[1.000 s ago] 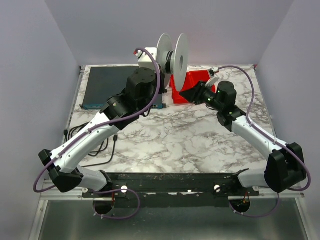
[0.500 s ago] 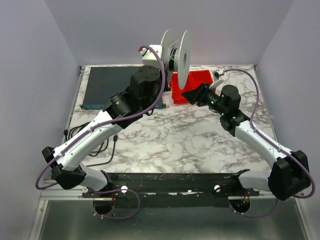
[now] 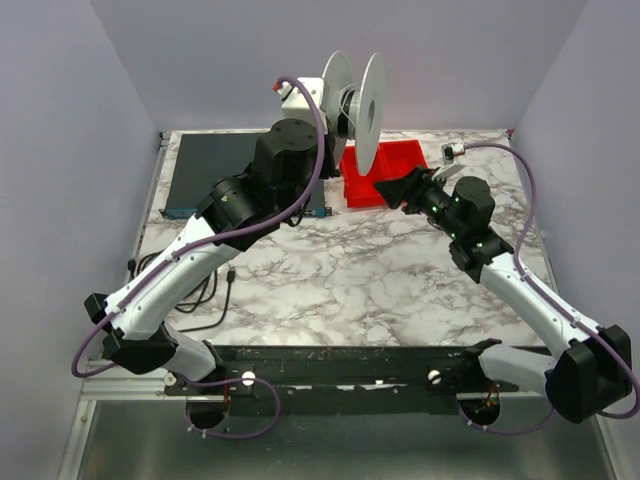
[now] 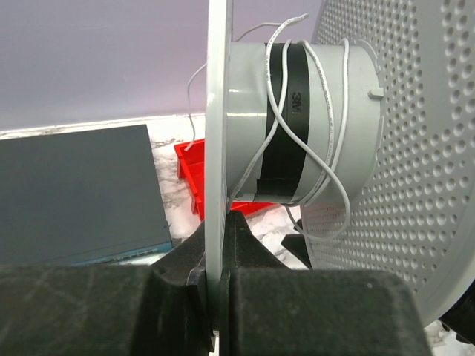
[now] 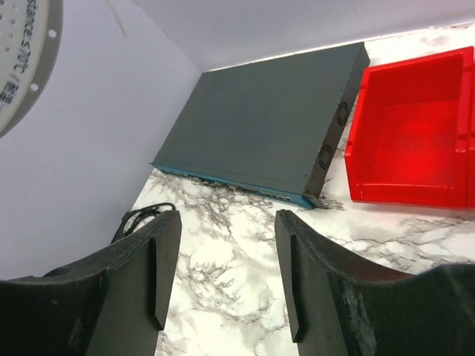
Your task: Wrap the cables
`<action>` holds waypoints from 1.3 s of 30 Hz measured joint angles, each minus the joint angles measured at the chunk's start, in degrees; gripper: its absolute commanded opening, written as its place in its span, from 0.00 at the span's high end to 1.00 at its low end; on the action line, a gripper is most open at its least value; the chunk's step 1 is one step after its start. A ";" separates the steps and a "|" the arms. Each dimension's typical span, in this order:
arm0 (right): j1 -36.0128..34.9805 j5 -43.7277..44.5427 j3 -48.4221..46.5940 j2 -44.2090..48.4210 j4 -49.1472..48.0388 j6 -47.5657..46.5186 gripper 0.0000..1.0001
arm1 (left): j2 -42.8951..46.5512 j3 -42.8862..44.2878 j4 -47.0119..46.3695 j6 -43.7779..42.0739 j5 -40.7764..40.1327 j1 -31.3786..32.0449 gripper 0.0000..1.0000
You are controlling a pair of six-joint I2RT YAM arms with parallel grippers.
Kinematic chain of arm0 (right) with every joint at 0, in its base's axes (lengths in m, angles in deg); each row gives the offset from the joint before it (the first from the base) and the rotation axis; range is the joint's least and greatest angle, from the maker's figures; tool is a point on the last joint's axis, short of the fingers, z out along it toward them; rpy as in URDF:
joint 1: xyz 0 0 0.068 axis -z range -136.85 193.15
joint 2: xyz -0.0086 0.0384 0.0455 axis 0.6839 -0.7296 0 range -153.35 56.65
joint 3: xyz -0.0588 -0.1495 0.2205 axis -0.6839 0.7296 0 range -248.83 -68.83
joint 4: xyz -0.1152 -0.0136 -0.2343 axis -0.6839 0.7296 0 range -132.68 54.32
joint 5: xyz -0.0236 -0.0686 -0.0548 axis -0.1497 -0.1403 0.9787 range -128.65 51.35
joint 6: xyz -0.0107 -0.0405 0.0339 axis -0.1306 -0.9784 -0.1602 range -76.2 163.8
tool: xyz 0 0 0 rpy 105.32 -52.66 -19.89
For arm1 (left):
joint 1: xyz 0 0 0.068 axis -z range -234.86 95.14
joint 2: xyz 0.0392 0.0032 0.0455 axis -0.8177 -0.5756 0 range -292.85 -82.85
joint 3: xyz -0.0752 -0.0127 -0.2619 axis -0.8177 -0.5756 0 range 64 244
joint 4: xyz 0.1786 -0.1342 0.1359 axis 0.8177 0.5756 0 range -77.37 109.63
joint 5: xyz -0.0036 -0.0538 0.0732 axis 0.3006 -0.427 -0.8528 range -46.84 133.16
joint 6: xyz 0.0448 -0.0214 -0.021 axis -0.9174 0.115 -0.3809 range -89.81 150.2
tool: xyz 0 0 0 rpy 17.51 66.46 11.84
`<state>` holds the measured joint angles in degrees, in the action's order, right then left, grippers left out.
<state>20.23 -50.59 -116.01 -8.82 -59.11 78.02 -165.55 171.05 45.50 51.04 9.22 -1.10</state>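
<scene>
The left hand pinches the big white plastic reel, its loose thin white wire just above, nearer than the wide, empty right hand.

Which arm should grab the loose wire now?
Right: the right gripper is open and empty beside the spool, while the left gripper is shut on its flange. The cable sits loose on the hub.
</scene>
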 measured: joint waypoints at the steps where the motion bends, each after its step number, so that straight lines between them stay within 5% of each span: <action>1: 0.00 0.57 -0.52 0.04 1.36 -0.37 0.37 | -0.15 0.57 0.72 0.07 0.17 0.00 1.00; 15: 1.05 -3.45 -2.64 -6.45 -3.63 -1.92 0.27 | -0.59 11.91 13.84 1.07 6.78 0.00 1.00; 31: 1.99 -15.21 3.45 -22.12 -51.08 19.10 0.31 | -0.28 20.72 22.62 3.69 13.99 -0.17 1.00; 39: 1.79 -16.09 0.46 -24.33 -57.72 22.77 0.33 | -0.31 21.00 23.02 4.44 14.71 -0.17 1.00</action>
<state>22.02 -66.68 -115.55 -33.15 -116.83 100.80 -165.85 192.05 68.51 55.47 23.93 -1.28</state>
